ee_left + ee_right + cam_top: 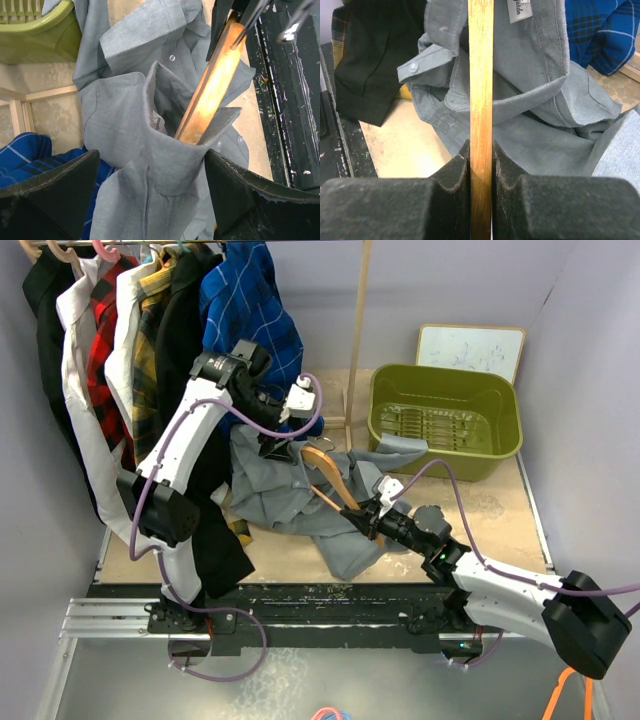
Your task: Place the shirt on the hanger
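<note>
The light-grey shirt (285, 495) lies crumpled on the table, its collar raised. The wooden hanger (335, 480) slants across it, with one arm pushed into the collar opening (165, 120). My right gripper (372, 515) is shut on the hanger's wooden bar (481, 75), and the fingertips (455, 170) press both sides of it. My left gripper (272, 448) hovers over the collar. Its fingers (50, 195) are wide apart, with a fold of the shirt (125, 115) between them. The hanger (215, 85) rises just past that fold. The hook is hard to make out.
A green plastic basket (445, 415) stands at the back right, with a small whiteboard (470, 348) behind it. Hung clothes fill the back left, including a blue check shirt (250, 310). A black garment (215, 530) lies left of the shirt. A wooden post (355, 330) stands mid-back.
</note>
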Available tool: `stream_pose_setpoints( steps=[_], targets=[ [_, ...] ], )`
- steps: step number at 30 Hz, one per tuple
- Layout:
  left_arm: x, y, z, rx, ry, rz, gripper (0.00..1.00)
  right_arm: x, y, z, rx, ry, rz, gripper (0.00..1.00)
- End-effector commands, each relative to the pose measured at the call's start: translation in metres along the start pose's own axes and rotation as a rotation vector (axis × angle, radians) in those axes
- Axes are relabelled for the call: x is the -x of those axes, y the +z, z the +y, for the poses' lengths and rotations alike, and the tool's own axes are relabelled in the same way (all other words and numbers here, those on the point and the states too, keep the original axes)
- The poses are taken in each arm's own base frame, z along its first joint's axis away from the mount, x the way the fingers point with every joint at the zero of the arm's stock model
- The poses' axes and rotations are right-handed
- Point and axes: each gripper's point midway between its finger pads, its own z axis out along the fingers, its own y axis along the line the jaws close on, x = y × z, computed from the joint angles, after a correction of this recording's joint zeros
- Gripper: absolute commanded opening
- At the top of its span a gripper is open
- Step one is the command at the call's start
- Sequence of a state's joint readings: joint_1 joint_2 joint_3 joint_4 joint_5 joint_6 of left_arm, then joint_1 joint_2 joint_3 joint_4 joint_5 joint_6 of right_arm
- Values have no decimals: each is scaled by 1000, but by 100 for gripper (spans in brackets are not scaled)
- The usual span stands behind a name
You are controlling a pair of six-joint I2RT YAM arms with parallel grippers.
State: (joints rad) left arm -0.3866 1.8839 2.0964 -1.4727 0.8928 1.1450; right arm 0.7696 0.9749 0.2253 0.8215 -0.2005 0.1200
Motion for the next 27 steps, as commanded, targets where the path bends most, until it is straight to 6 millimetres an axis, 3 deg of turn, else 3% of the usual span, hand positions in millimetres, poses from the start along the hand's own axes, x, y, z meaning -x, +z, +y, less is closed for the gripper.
stream_pose_setpoints(
  steps=[1, 6, 11, 16, 21, 25, 27],
  targets=[
    [0, -1, 2, -8, 28, -9, 84, 46, 4, 3, 11, -58, -161, 0],
    [2, 2, -10, -58, -6, -36, 58, 53, 2, 2, -2, -58, -185, 0],
    [9, 0, -24, -78, -6, -76, 47, 61, 2, 4, 6, -56, -201, 0],
    [29, -6, -28, -75, -20, -138, 56, 56, 9, 5, 23, -47, -177, 0],
    [42, -12, -31, -65, 15, -166, 54, 56, 11, 4, 17, -35, -184, 0],
    [51, -16, -34, -61, 36, -191, 39, 55, 11, 1, -2, -34, -183, 0],
    [57, -19, -36, -58, 52, -207, 23, 54, 10, -1, -12, -34, -183, 0]
  ],
)
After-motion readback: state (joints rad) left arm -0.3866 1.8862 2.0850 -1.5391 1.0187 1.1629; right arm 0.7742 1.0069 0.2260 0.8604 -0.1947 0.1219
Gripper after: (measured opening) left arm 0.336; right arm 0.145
